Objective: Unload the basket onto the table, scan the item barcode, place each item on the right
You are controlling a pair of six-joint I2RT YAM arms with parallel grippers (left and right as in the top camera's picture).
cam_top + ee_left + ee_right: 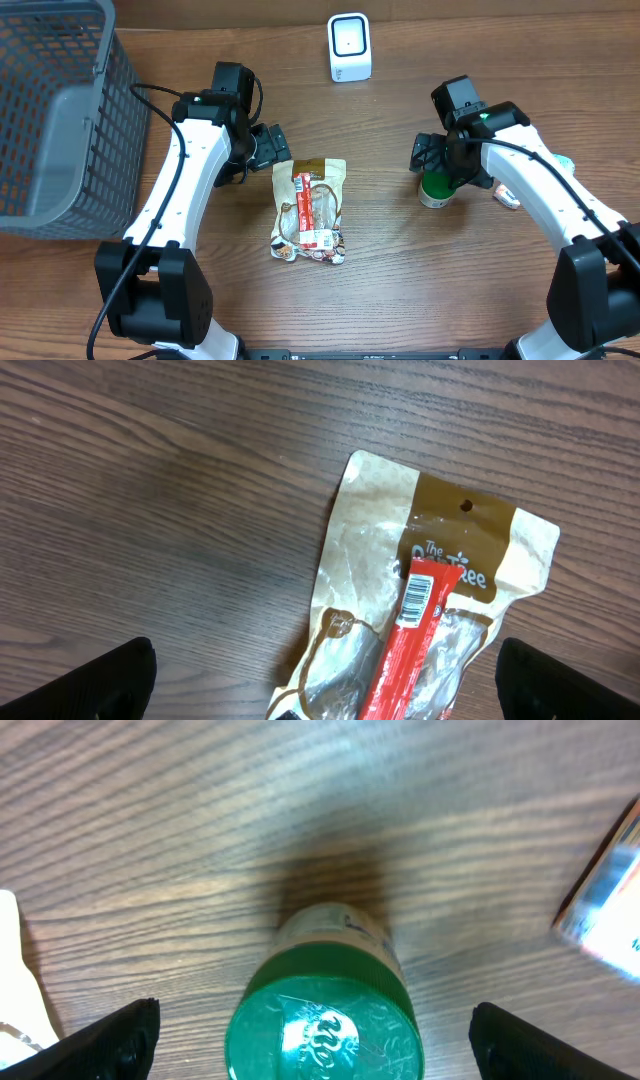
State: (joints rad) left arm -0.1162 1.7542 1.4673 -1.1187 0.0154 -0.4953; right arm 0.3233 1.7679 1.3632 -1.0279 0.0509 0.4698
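Note:
A tan snack pouch (310, 210) with a red strip lies flat mid-table. In the left wrist view the pouch (440, 550) shows a barcode (420, 595) on the strip's upper end. My left gripper (274, 150) (325, 685) is open above the pouch's top edge, one finger to each side. A jar with a green cap (436, 188) (325, 1020) stands upright on the right. My right gripper (432, 160) (322, 1040) is open over it, both fingers well apart from the cap. The white scanner (349, 47) stands at the back centre.
A grey mesh basket (50, 110) fills the far left. A small packet (505, 197) (605, 910) lies just right of the jar, partly under the right arm. Bare wood lies between the pouch and the scanner.

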